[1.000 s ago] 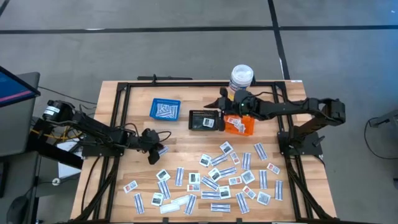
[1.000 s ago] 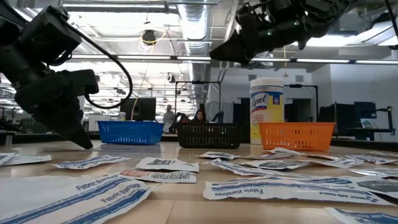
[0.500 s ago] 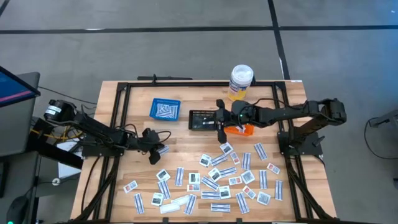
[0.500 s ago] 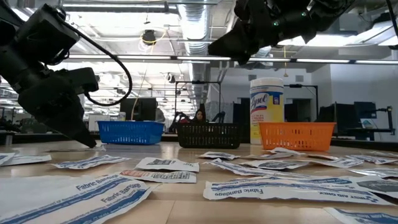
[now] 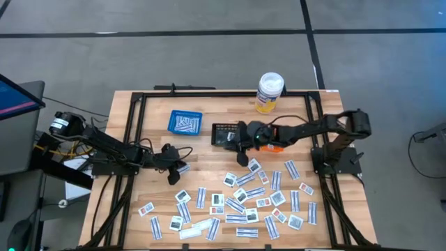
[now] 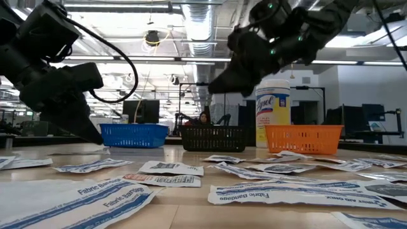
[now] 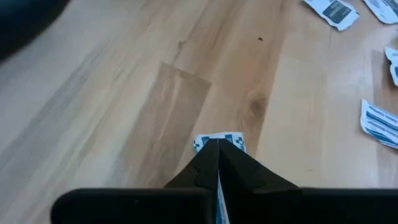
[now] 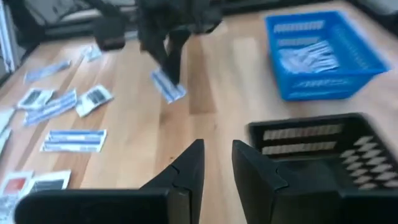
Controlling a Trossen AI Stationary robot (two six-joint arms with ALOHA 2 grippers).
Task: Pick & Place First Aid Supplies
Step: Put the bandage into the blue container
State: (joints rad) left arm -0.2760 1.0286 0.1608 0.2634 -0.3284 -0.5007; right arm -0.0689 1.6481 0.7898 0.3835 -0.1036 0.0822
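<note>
Several flat white first aid packets (image 5: 244, 195) lie scattered on the near half of the wooden table. My left gripper (image 5: 174, 169) is low over the table's left middle, shut just above one white packet with blue print (image 8: 168, 84). My right gripper (image 5: 242, 152) hovers just in front of the black basket (image 5: 228, 134). It is open, with a narrow gap and nothing between its fingers (image 8: 217, 163). The low view shows both grippers above the table, left gripper (image 6: 89, 127) and right gripper (image 6: 219, 81). My left gripper's two shut fingers are over the packet and do not hold it. The fingers slant down toward the table. The packet lies flat on the table below the fingertips.
A blue basket (image 5: 185, 123) holding packets, the black basket and an orange basket (image 5: 273, 143) stand in a row at mid-table, the orange one partly under my right arm. A white bottle with a yellow label (image 5: 270, 92) stands at the far edge. Bare wood lies between the grippers.
My right gripper has swung from the far side of the black basket toward the table's near edge and has come down, ending in front of the black basket; its gap is unchanged. My left gripper has risen and shifted a little; the packet lies on the table.
</note>
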